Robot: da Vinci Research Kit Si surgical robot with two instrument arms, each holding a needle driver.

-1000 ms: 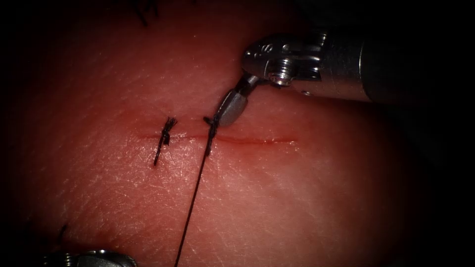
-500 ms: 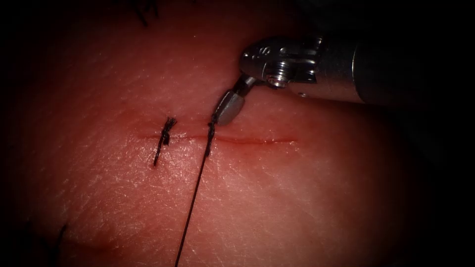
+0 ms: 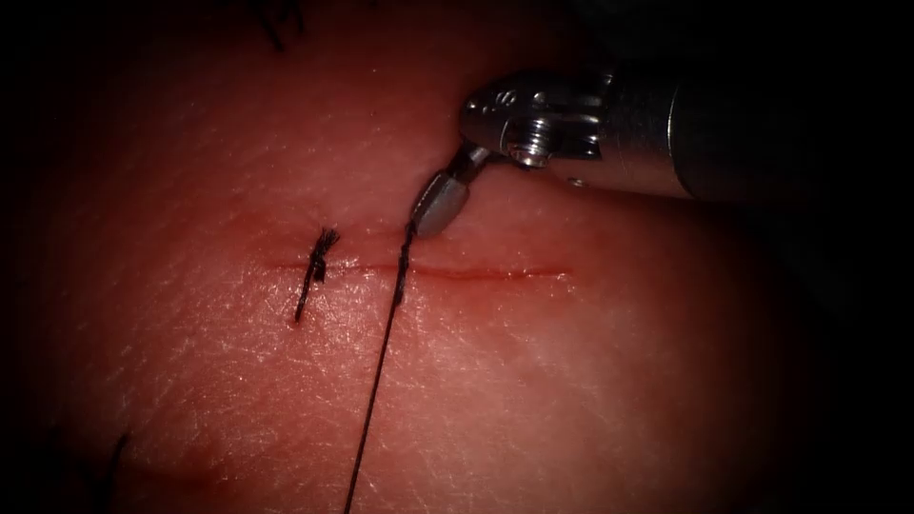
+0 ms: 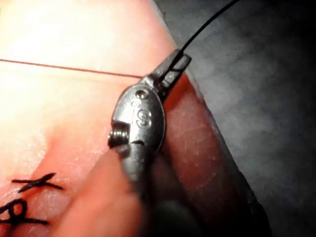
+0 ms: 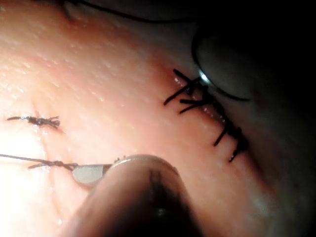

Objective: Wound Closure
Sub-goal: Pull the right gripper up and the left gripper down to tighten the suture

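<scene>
The tissue [image 3: 533,381] is the bed for everything here, its cut [image 3: 476,272] running straight across. A finished stitch [image 3: 316,259] crosses the cut towards its left end, frayed ends up. Just right of it, a thread [image 3: 381,362] crosses the cut and trails down over the tissue. From the left wrist, the tissue sits on a grey surface [image 4: 266,98].
</scene>
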